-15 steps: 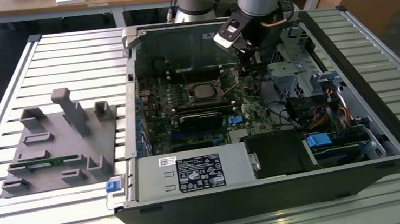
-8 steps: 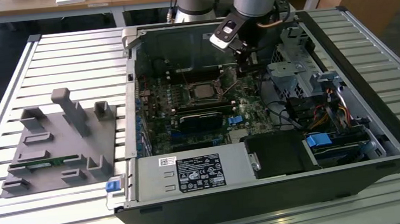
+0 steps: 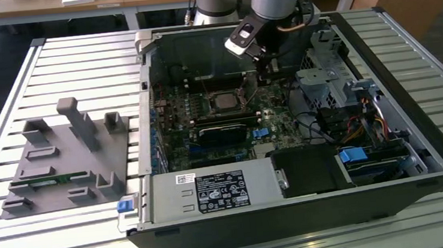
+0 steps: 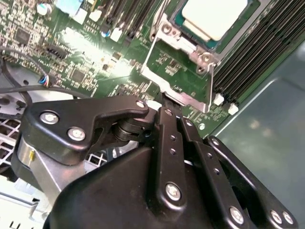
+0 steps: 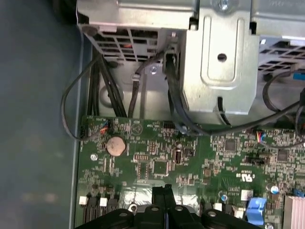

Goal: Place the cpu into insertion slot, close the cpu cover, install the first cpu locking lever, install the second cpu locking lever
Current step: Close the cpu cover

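The cpu [image 4: 214, 16] lies flat in the insertion slot [image 4: 206, 58] on the green board, its silver-grey top facing up; in the exterior view the cpu [image 3: 224, 101] sits mid-board. The cpu cover [image 4: 181, 93] is swung up and open beside the slot, with green board showing through its cut-out centre. My gripper [image 4: 172, 114] is shut, and its black fingertips meet right at the cover's raised free edge. I cannot tell whether they pinch that edge or only touch it. In the exterior view the gripper [image 3: 264, 66] hangs inside the case, just to the right of the slot.
The open computer case [image 3: 413, 113] stands on a slatted table. Black memory slots [image 4: 257, 52] flank the slot. A metal drive cage [image 5: 219, 57] with cables, a power supply [image 3: 211, 191] and a black card [image 3: 222, 133] crowd the board. A grey fixture [image 3: 63, 156] sits at the exterior view's left.
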{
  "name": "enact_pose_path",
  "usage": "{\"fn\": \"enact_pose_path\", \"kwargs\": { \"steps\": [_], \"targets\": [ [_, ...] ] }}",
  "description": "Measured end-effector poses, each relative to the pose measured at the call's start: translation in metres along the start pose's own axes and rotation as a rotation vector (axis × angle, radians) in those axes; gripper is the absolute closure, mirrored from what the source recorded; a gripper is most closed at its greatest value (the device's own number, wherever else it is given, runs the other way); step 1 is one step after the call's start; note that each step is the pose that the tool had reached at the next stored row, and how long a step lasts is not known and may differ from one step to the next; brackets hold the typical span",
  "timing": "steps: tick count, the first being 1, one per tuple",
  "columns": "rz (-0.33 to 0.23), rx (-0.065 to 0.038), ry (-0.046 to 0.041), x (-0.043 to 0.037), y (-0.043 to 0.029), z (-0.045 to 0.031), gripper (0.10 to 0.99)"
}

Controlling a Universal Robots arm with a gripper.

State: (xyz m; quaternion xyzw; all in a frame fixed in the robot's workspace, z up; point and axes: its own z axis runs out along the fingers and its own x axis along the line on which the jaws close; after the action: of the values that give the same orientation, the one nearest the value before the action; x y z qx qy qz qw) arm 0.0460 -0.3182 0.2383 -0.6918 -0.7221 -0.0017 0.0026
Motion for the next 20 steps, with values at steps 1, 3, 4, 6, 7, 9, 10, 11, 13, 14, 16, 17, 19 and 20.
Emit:
{"fn": "enact_pose_path", "kwargs": {
  "steps": [1, 3, 4, 6, 7, 9, 10, 11, 13, 14, 16, 17, 19, 20],
  "targets": [
    [0.000, 0.000, 0.0000, 0.0001, -0.0017, 0.0001, 0.969],
    [0.000, 0.000, 0.0000, 0.0004, -0.0049, 0.0002, 0.969],
    [0.000, 0.000, 0.0000, 0.0005, -0.0064, 0.0002, 0.969],
    [0.000, 0.000, 0.0001, 0.0007, -0.0091, 0.0004, 0.969],
    [0.000, 0.000, 0.0001, 0.0008, -0.0104, 0.0005, 0.969],
    [0.000, 0.000, 0.0001, 0.0010, -0.0131, 0.0006, 0.969],
    [0.000, 0.000, 0.0000, 0.0011, -0.0144, 0.0007, 0.969],
    [0.000, 0.000, 0.0001, 0.0012, -0.0157, 0.0008, 0.969],
    [0.000, 0.000, 0.0001, 0.0014, -0.0184, 0.0009, 0.969],
    [0.000, 0.000, 0.0001, 0.0015, -0.0200, 0.0010, 0.969],
    [0.000, 0.000, 0.0001, 0.0017, -0.0234, 0.0012, 0.969],
    [0.000, 0.000, 0.0001, 0.0018, -0.0250, 0.0013, 0.969],
    [0.000, 0.000, 0.0001, 0.0019, -0.0281, 0.0015, 0.969],
    [0.000, 0.000, 0.0001, 0.0021, -0.0297, 0.0016, 0.969]
  ]
}}
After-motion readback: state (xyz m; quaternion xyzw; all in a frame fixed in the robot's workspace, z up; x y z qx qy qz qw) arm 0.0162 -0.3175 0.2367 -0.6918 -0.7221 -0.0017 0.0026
